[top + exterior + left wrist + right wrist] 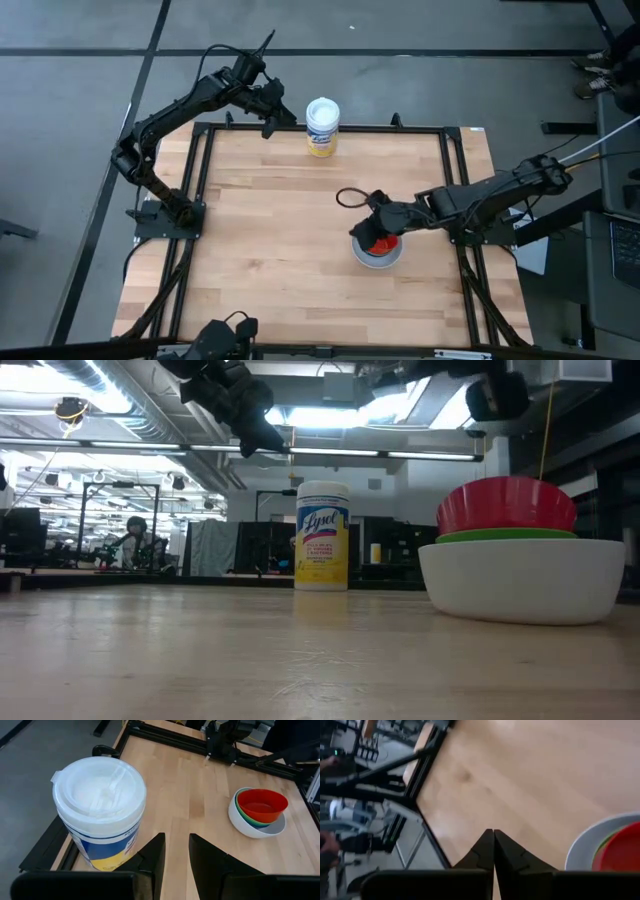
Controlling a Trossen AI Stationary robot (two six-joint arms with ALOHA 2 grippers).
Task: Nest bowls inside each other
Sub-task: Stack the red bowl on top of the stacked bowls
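Since the bowls sit stacked: nesting looks finished.
Stack: red bowl topmost, green and cyan rims below, inside white bowl, on worktop, well apart from Lysol tub.
Right gripper: over the stack, fingers together, empty.
Left gripper: beside the tub, fingers slightly apart, empty.
Left: dark blue bowl unseen.

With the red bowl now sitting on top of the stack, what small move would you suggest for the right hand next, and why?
Probably lift the right hand straight up and draw it back toward its own side. Its fingers are shut on nothing, above the stack, and the red bowl already sits in the green bowl inside the white bowl, so nothing looks left to place. The left hand waits near the tub.
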